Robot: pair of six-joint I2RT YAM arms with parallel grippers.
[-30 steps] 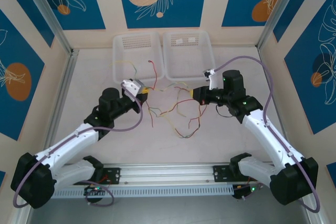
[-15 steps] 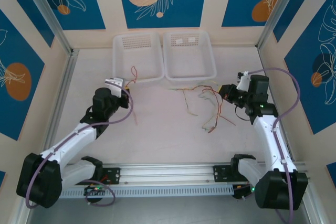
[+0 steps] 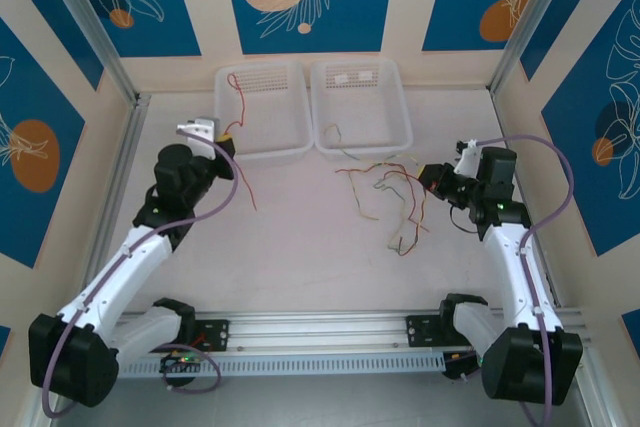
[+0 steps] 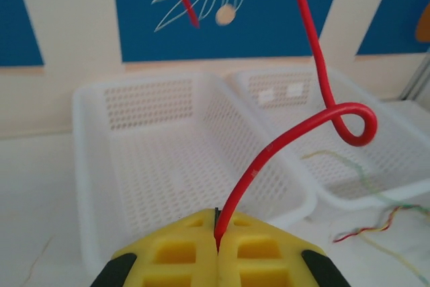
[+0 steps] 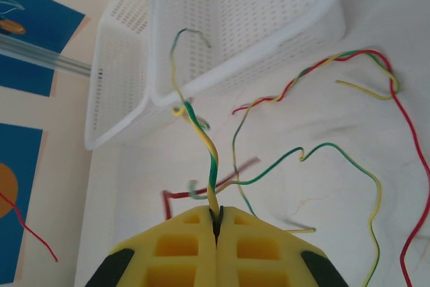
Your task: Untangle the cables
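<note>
The left gripper (image 3: pixel 226 136) is clamped tight on the red cable (image 3: pixel 246 185) alone. From the jaws one end rises toward 12 o'clock over the left basket (image 3: pixel 262 155), and the other trails toward 5 o'clock onto the table (image 3: pixel 300 262). The right gripper (image 3: pixel 430 175) is clamped on a twisted yellow-green cable (image 5: pixel 209 159). The tangle (image 3: pixel 385 187) lies at its 9 o'clock, near the right basket (image 3: pixel 362 150).
</note>
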